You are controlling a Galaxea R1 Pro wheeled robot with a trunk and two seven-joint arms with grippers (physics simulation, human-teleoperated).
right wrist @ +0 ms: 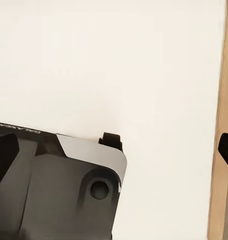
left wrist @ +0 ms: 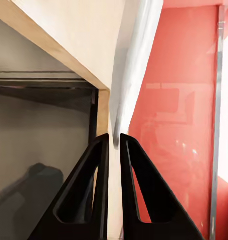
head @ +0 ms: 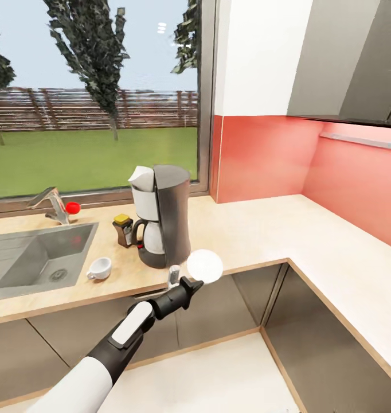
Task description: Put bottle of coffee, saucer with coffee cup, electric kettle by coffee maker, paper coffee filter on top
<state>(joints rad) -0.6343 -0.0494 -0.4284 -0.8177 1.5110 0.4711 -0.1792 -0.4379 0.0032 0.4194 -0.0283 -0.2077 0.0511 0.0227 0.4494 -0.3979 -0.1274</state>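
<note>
Saucer (head: 204,265) found pinched by its rim in the left gripper (head: 191,283), carried edge-held just above the front edge of the kitchen countertop (head: 264,235), immediately beside the base of the coffee maker (head: 164,215). In the left wrist view, jaws seen drawn nearly together on the thin white rim of the plate, fingers (left wrist: 96,190) flanking it. Held so, in all likelihood, for setting down next to the machine; spot at the front edge toward the inner corner judged open for it. Left arm noted reaching forward and upward from low in the head view, forearm angled toward the machine, wrist roughly level with the counter edge. Coffee maker standing upright near the front edge, white paper filter (head: 141,176) already on its top. Bottle of coffee (head: 124,229) standing just beside the machine on the sink side. Coffee cup (head: 100,268) resting on the counter between sink (head: 23,258) and machine, not yet on any saucer. Right gripper: dark parts seen over a pale surface in the right wrist view, jaw state impossible to tell.
</note>
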